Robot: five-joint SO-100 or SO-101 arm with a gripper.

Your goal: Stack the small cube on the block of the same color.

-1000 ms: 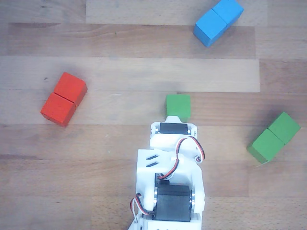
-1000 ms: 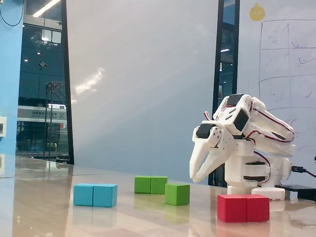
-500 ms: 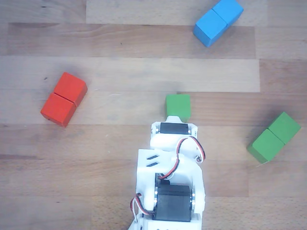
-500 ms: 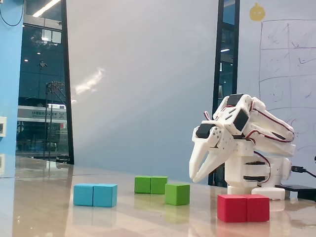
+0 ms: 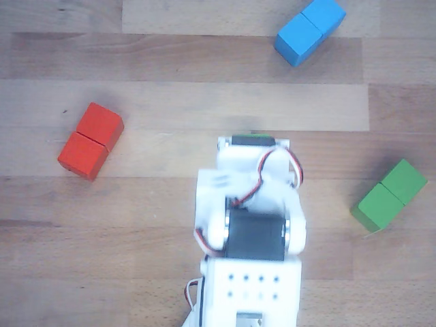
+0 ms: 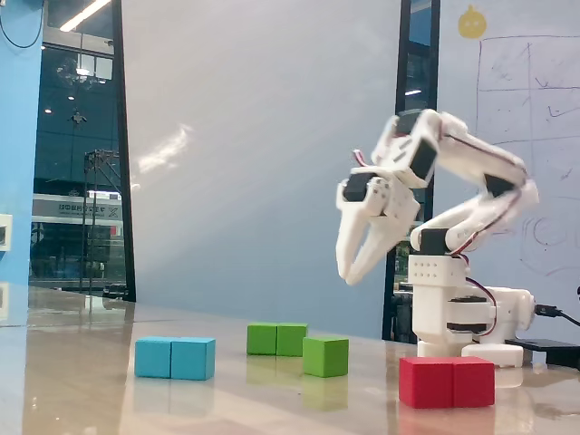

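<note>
In the fixed view the small green cube [image 6: 325,356] sits on the table just right of and in front of the green two-cube block [image 6: 277,339]. My gripper [image 6: 348,278] hangs well above the table, up and to the right of the cube. Its fingers point down, its tips are together, and it holds nothing. In the other view the green block [image 5: 390,195] lies at the right. The white arm [image 5: 251,225] fills the lower middle there and hides both the gripper and the small cube.
A blue two-cube block [image 6: 175,357] lies at the left of the fixed view and at the top right of the other view [image 5: 310,30]. A red two-cube block [image 6: 447,381] lies near the arm's base [image 6: 458,317], and at the left of the other view [image 5: 90,140].
</note>
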